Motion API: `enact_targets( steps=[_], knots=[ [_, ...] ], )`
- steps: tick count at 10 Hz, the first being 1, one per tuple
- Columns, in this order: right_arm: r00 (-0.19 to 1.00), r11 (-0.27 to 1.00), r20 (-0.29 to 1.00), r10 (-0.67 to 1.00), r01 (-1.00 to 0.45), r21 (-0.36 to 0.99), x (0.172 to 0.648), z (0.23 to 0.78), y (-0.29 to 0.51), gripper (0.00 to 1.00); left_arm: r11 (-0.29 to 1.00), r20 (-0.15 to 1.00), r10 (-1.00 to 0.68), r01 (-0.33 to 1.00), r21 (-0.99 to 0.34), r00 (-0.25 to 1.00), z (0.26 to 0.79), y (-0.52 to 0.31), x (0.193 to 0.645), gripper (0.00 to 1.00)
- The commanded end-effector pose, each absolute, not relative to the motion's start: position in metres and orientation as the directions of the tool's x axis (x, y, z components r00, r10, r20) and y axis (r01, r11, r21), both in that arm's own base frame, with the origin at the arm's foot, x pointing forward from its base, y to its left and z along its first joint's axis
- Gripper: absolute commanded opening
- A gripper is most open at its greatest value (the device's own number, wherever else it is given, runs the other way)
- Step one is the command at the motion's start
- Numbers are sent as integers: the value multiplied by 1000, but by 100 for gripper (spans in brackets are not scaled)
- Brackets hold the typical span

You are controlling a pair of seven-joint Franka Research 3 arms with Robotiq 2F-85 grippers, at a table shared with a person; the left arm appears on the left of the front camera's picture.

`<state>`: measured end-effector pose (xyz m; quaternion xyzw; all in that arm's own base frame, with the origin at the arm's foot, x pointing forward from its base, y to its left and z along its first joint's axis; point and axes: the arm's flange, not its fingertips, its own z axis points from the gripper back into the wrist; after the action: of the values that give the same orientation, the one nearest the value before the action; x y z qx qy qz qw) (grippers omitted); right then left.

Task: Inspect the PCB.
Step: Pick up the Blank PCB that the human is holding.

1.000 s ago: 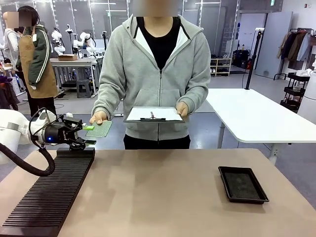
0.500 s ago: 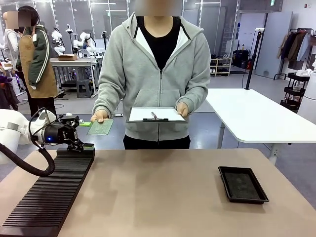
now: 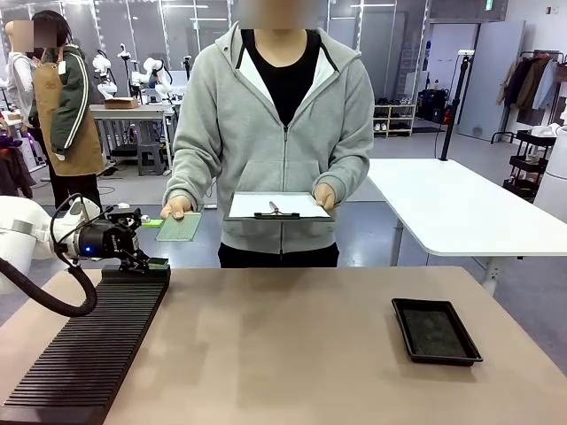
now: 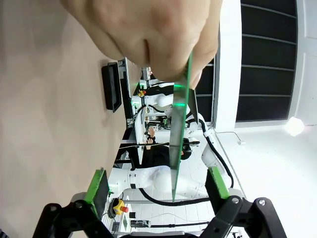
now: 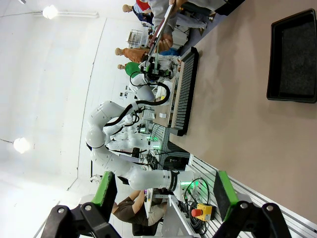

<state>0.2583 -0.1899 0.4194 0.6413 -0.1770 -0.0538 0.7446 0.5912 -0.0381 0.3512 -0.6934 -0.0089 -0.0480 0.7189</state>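
A pale tan worktop [image 3: 283,345] is stretching across an open lab floor, carrying a long black ribbed rack [image 3: 89,345] on the robot's left and a shallow black tray [image 3: 436,330] on its right. At the far side a person [image 3: 283,124] in a grey hoodie is standing, balancing a clipboard [image 3: 279,205] on one hand and holding the PCB [image 3: 180,227] flat in the other hand [image 3: 175,209], off the worktop's far edge and above the rack's far end.

The left gripper [image 3: 155,243] is hovering just beside that board with its fingers wide apart. In the left wrist view the board is showing edge-on, its free end reaching in between the green pads [image 4: 96,184] without touching either one (it is sitting nearer one pad than the other). The right gripper [image 5: 161,191] is hanging above the worktop with its fingers spread and nothing between them.

The step in hand looks to be the person's inspection, with the board resting entirely in the person's grasp. To do this well, the left arm should be holding level and motionless, its fingers wide, so that neither pad is scraping the dotted face or nudging the thin edge sideways. Any closing should be waiting until the board is centred between the pads and the person is plainly offering it.
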Motion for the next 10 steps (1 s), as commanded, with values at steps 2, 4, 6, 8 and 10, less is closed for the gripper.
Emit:
enact_targets(
  steps=[2,4,6,8,10],
  knots=[
    [933,170,199,-301,-152,974,256,420,-191,100,33,82,-47,84,-996,996,352,-38,592,100],
    [933,170,199,-301,-152,974,256,420,-191,100,33,82,-47,84,-996,996,352,-38,592,100],
    [933,170,199,-301,-152,974,256,420,-191,100,-29,83,-84,80,-996,993,369,-27,576,100],
    [933,170,199,-301,-152,974,256,420,-191,100,-67,105,-136,97,-993,985,391,3,525,100],
    [933,170,199,-301,-152,974,256,420,-191,100,-80,104,-175,91,-993,979,397,36,463,100]
  ],
)
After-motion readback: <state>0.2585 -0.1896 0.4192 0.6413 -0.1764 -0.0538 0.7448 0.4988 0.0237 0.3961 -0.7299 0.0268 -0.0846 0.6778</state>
